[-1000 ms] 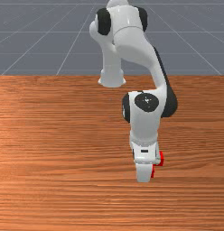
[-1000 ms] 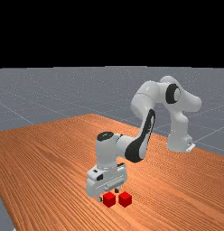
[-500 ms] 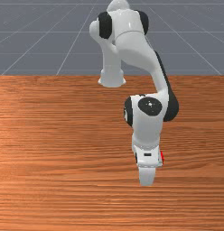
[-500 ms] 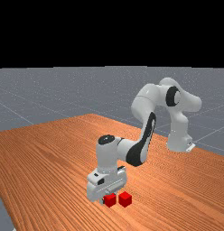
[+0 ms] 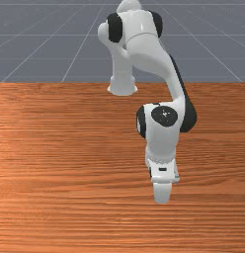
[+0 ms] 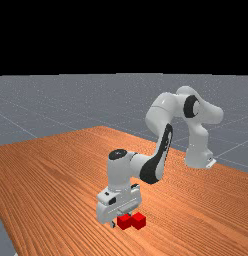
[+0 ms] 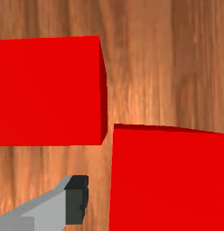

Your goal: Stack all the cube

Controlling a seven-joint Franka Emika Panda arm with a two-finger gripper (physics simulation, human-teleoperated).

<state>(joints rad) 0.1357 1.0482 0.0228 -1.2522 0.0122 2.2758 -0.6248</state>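
Low over the table, my gripper (image 6: 121, 220) is around the far view's left red cube (image 6: 124, 221). The other red cube (image 6: 139, 220) sits right beside it on the far view's right. In the wrist view the gripper (image 7: 152, 199) is open, with a red cube (image 7: 169, 180) between its fingers; wood shows between one finger (image 7: 77, 199) and that cube, while the other finger is mostly hidden behind it. The second red cube (image 7: 48, 92) lies outside the fingers, corner near corner, a narrow gap apart.
The orange-brown table (image 6: 56, 175) extends around the cubes, its edge at the far view's lower left. In the front view the arm's hand (image 5: 162, 173) is low above the table (image 5: 70, 148).
The far view's left cube has shifted right, up close to the other cube. My hand has come lower and moved slightly to the front view's right.
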